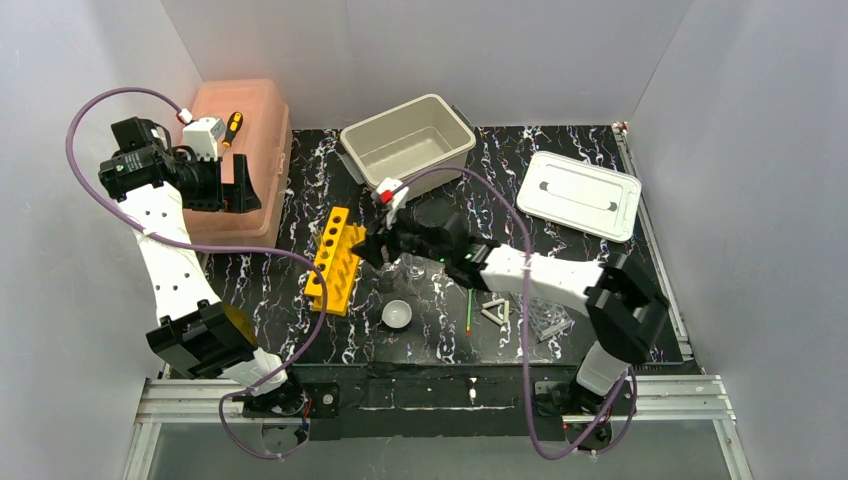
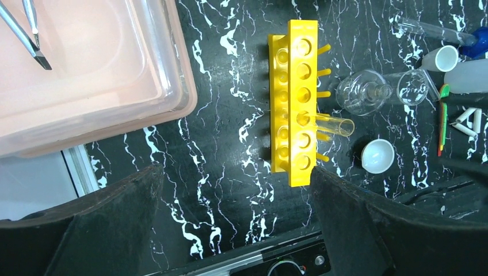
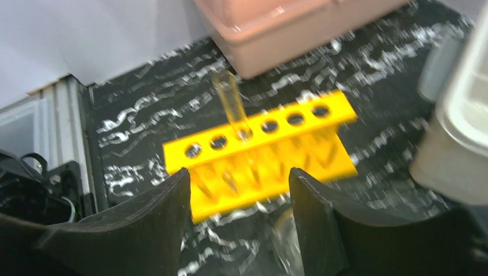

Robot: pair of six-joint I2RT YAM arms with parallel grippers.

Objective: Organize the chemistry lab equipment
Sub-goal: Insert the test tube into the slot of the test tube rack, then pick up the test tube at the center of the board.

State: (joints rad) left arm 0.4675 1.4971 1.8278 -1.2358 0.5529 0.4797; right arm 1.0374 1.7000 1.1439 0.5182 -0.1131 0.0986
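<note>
A tube (image 3: 230,103) is standing in the yellow rack (image 3: 259,144), and the right gripper (image 3: 237,175) is hovering just in front of it with its fingers parted, gripping nothing.
The tube is leaning a little in the third hole from the rack's near end, with nothing touching it. The rack is sitting on the table (image 1: 560,140), just beside the pink box (image 1: 240,150). A flask (image 2: 368,92) and a bowl (image 2: 378,155) are lying near its other side. A spoon (image 1: 469,310) and a triangle (image 1: 496,311) are lying further right. The left gripper (image 1: 243,188) is hanging wide open and empty over the box's edge.
</note>
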